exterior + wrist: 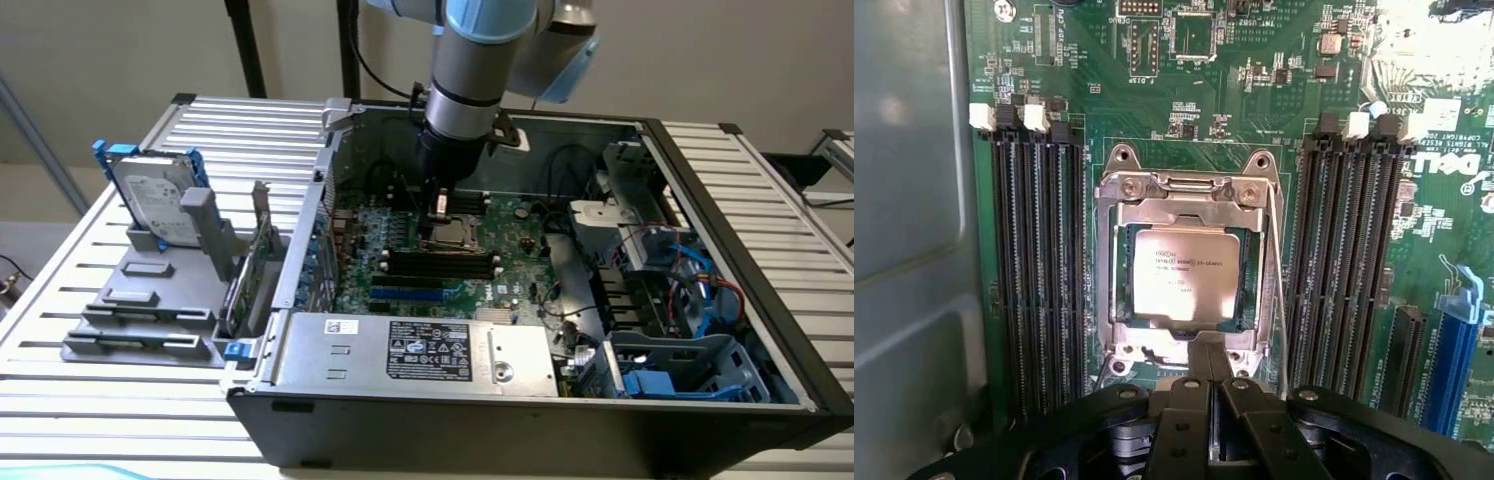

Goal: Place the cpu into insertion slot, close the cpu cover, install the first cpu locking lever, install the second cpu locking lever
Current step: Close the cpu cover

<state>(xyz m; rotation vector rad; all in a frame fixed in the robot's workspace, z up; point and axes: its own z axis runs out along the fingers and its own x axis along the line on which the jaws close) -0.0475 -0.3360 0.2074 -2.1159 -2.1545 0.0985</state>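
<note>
The cpu (1179,272), a pale silvery square chip, lies flat in the insertion slot (1116,335) on the green board. The cpu cover (1184,195), a silver metal frame, lies down around the chip. A thin wire locking lever (1278,290) runs along one side of the socket. My gripper (1209,368) is shut, its black fingertips pressed together at the socket's edge, with nothing visible between them. In the exterior view the gripper (438,220) points down into the open computer case, just over the socket (457,233).
Long black memory slots (1039,270) (1349,260) flank the socket on both sides. The black case walls (400,420), a power supply (414,350) and blue drive bays (681,370) surround the board. A hard drive (154,195) stands in a grey rack outside the case.
</note>
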